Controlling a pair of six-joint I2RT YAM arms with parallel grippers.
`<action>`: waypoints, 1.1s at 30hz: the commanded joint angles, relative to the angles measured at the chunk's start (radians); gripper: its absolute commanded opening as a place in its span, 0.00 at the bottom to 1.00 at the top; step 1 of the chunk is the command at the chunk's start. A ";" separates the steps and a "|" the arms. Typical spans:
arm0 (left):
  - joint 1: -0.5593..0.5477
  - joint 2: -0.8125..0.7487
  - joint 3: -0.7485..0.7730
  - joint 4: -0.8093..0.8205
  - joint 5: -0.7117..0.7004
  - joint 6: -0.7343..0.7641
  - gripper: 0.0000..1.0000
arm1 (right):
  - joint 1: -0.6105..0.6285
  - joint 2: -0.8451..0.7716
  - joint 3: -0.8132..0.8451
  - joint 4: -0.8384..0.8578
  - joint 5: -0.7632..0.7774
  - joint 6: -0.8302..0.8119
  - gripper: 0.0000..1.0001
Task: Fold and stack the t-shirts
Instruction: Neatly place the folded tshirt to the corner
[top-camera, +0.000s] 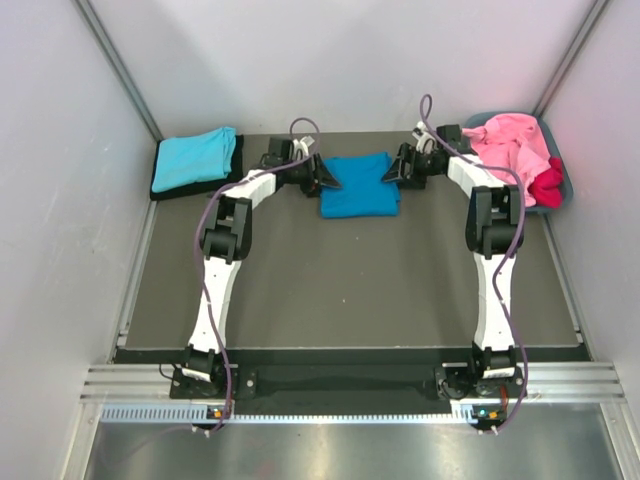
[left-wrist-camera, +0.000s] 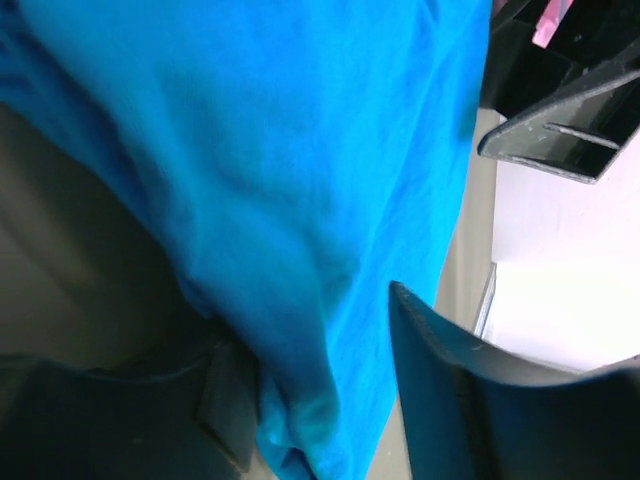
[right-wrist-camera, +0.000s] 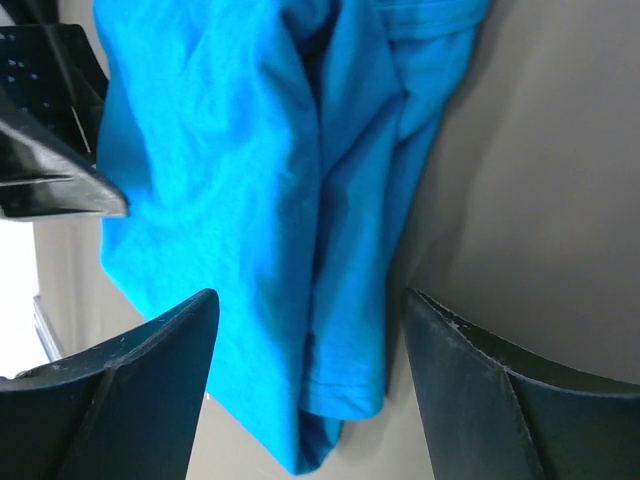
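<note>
A bright blue t-shirt lies folded on the dark table at the back centre. My left gripper is at its left edge. In the left wrist view the jaws stand apart with a bunched fold of the blue t-shirt between them, against the left finger. My right gripper is at the shirt's right edge, open wide astride a hemmed corner of the blue t-shirt. A turquoise t-shirt lies folded at the back left. Pink t-shirts and a crimson one are heaped at the back right.
The pink and crimson shirts fill a grey-blue tub in the back right corner. The turquoise shirt rests on a black pad. White walls close in both sides and the back. Each wrist view shows the other gripper's fingers close across the shirt.
</note>
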 joint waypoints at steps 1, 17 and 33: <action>-0.012 0.061 -0.007 -0.040 -0.066 0.029 0.52 | 0.027 0.001 -0.023 0.019 -0.012 0.015 0.74; 0.008 -0.071 0.047 -0.147 -0.059 0.158 0.00 | -0.109 -0.277 -0.154 -0.027 0.001 -0.076 0.74; 0.283 -0.370 0.120 -0.590 -0.312 0.624 0.00 | -0.169 -0.398 -0.169 -0.076 0.002 -0.192 0.73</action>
